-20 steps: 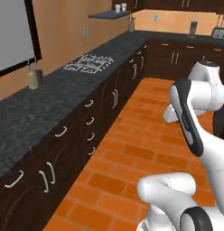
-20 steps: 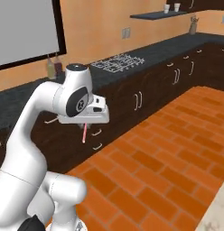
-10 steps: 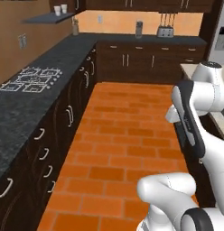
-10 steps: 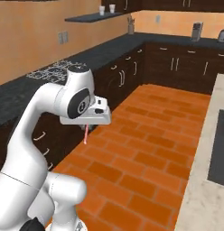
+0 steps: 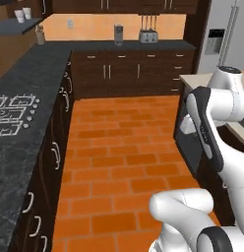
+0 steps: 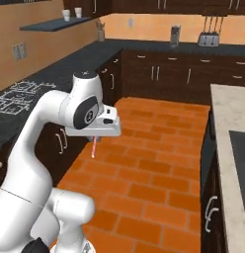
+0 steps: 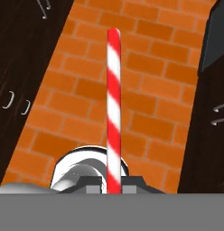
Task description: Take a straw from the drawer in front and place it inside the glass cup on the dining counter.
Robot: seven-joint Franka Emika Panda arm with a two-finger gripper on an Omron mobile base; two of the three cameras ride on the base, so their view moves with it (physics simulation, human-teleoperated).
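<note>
My gripper is shut on the straw, a thin red-and-white striped stick that runs straight out from between the fingertips. In the right base view the straw hangs down below the gripper, over the brick floor and well above it. The dining counter, with its beige marble top, runs along the right edge of that view, and its near corner shows behind the arm in the left base view. The drawer and the glass cup are out of view.
A black granite counter with a stovetop runs along the left over dark cabinets. More cabinets, a toaster and a fridge stand at the back. Orange brick floor lies open between the counters.
The whole scene has swung across both base views, so the base has turned; the back wall and the island have come into sight. The straw stays gripped, the arm's pose unchanged.
</note>
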